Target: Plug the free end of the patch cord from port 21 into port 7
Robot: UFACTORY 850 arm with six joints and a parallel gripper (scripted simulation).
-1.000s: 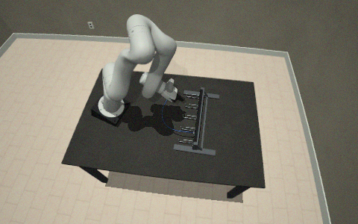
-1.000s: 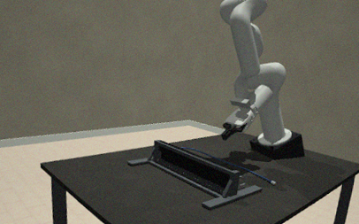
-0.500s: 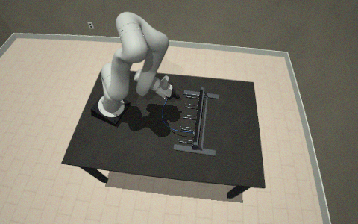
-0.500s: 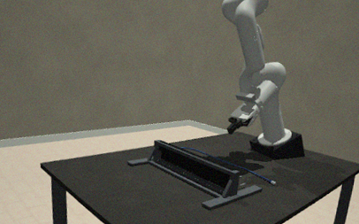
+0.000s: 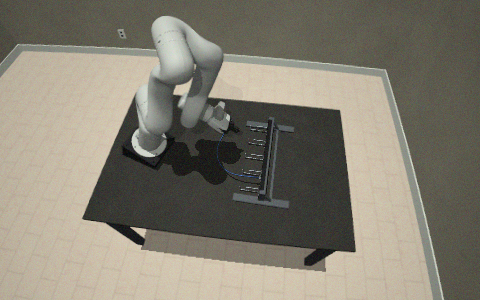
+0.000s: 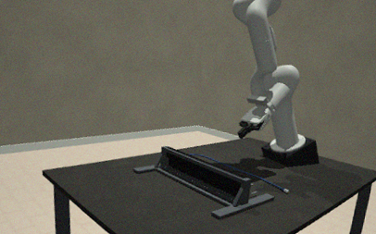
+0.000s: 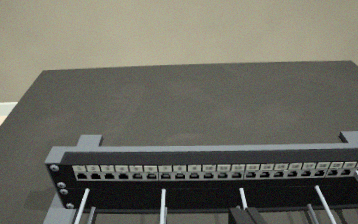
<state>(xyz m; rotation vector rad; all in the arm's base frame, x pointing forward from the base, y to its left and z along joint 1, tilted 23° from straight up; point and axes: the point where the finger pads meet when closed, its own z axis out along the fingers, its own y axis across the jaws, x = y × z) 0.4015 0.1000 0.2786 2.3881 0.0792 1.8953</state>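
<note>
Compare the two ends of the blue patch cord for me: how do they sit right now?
The plugged end meets the rack near its right side; the free end lies loose on the table, away from the rack. Neither is held: the gripper hangs shut above both.

Small pale labels [image 7: 181,168] sit above the rack's ports — too blurred to read.

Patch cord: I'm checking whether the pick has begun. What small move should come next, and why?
Probably open the end effector and lower toward the cord's free plug. The fingers are shut on nothing, high above the table, and the plug lies loose beside the rack.
</note>
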